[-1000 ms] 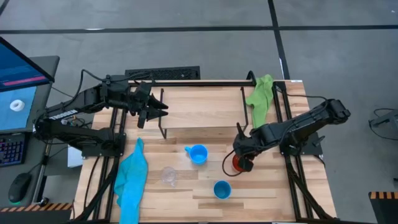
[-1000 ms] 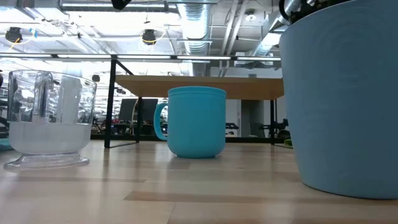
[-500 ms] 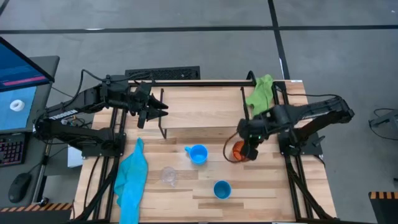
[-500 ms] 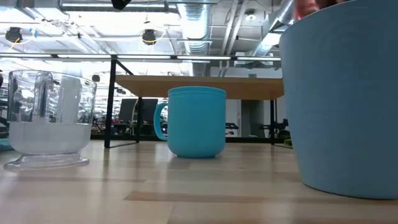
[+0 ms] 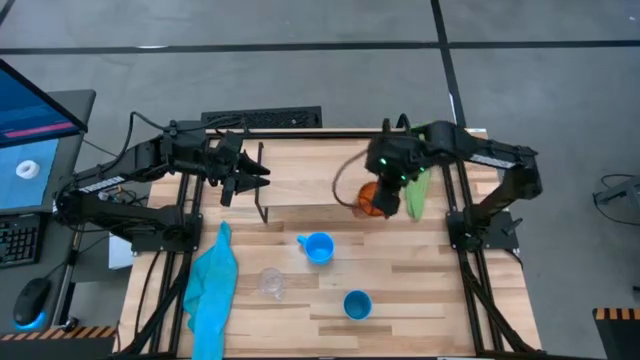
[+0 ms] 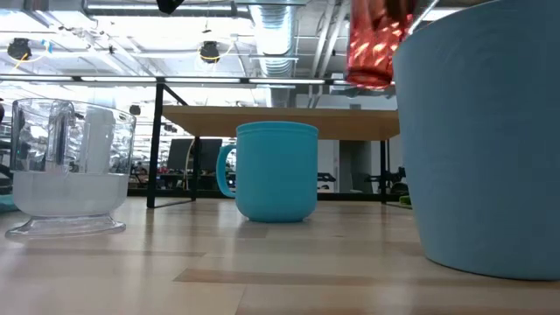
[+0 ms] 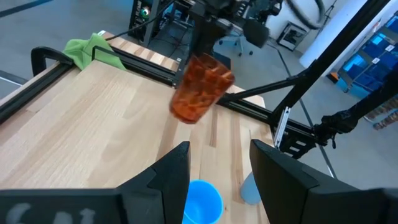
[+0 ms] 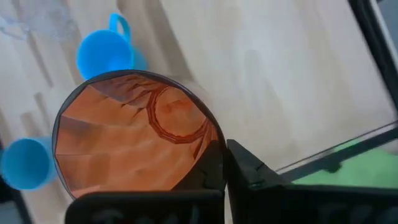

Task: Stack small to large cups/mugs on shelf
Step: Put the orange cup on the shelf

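Orange cup [image 5: 367,198] lifted off the table since a second ago, now carried over the shelf [image 5: 320,170].
Right gripper [image 5: 388,178] clamped on its rim, cup in air, not set down. Mug [image 5: 318,247], blue cup [image 5: 357,304], glass [image 5: 271,282] sit on the table; nothing stacked yet. Left gripper [image 5: 240,172] waits at the shelf's left end, fingers spread, empty.

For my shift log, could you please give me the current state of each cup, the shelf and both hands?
Orange cup: held in the air above the shelf, tilted.
Light-blue mug: upright on the table, empty.
Blue cup: upright on the table, empty.
Clear glass cup: upright on the table.
Shelf: bare, nothing set on it yet.
Right hand: shut on the orange cup's rim.
Left hand: open, idle at the shelf's left end.
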`<state>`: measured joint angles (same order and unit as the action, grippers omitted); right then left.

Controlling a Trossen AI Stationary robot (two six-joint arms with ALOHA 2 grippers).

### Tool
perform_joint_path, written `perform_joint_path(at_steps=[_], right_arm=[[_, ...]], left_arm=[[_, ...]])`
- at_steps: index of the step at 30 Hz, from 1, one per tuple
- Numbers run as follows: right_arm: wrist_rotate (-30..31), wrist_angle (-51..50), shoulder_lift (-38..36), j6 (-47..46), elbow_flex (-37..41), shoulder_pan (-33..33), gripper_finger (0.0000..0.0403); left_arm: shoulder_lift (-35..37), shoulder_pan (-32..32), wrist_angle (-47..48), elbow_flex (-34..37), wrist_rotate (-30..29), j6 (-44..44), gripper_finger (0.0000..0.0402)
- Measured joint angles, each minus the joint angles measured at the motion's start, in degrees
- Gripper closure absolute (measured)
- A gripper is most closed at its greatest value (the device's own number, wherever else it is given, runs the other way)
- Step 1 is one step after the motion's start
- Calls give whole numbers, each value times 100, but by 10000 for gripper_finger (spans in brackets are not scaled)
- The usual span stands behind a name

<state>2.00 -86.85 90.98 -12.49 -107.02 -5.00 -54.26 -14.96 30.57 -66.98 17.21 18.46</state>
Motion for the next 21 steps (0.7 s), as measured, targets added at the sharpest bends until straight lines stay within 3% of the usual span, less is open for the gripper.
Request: perform_joint_path(at_steps=[9,14,21], right_arm=[[-42,-205,515,1084,-396,-1003,386],[-69,-299,557,1322,-392,-1649,389],[-321,-316,588,1598,-396,-2052,381]], left_arm=[[2,0,0,0,0,2,244],[4,0,4,0,0,4,244],[4,0,4,0,-20,-4,244]])
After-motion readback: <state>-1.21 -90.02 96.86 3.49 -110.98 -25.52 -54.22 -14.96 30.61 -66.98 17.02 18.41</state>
